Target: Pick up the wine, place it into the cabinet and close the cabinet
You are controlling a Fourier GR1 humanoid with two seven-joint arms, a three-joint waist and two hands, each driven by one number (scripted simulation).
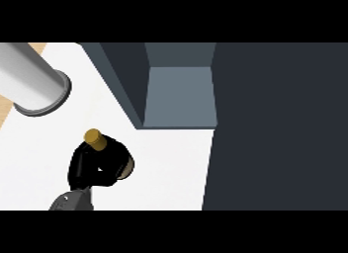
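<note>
Wine (95, 139) shows only as a tan-gold bottle top poking out above a black hand (97, 165), low and left of centre over the white counter (169, 163). That hand comes up from the lower edge on a grey wrist, its fingers curled round the bottle so that the body of it is almost wholly hidden; which of the robot's two hands it is I cannot tell for certain, though from its place at the left I take it for the left one. Whether the bottle stands on the counter or is already lifted cannot be told from this steep view.

Up and to the right, near the bottle but apart from it, is the cabinet (178, 94), its grey-blue inside open toward the counter, with a dark wall on its left and a broad dark panel (286, 128) on its right, which may be the door. A large grey cylinder (31, 81) fills the upper left corner; it could be the other forearm, but no hand shows on it.

Chief risk, as I judge it, is the bottle tilting inside the curled fingers as it is carried, since so little of it is visible above the grip. Its top could also clip the cabinet's left wall or front edge on the way in.
</note>
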